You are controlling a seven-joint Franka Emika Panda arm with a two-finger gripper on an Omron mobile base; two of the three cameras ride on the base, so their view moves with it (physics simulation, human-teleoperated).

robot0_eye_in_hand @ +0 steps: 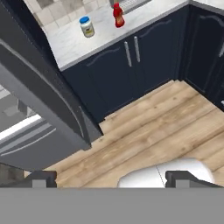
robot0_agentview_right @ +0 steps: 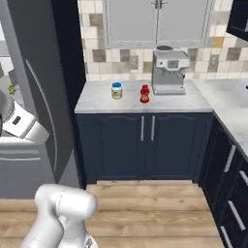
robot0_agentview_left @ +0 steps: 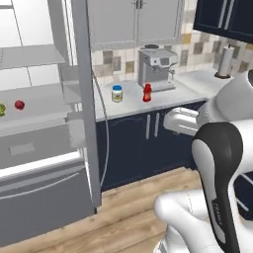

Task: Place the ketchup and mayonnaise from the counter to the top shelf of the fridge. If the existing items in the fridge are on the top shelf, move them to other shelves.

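Gripper (robot0_eye_in_hand: 105, 178) spread wide, empty, above wood floor (robot0_eye_in_hand: 148, 131). Ketchup (robot0_agentview_left: 147, 92) and mayonnaise (robot0_agentview_left: 117, 93) upright on counter (robot0_agentview_left: 133, 101), near coffee machine (robot0_agentview_left: 157, 67). Left base view adds red ball (robot0_agentview_left: 19, 105) on fridge shelf (robot0_agentview_left: 39, 111). Labels unreadable.

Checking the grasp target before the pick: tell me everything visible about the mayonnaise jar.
The mayonnaise is a small squat jar with a creamy pale-yellow body, a darker label band round its middle and a round blue lid, which is on. It looks smooth, like glass or plastic. It stands upright on the marble counter, near the fridge-side end, left of the ketchup with a clear gap between them. Nothing but the counter touches it.
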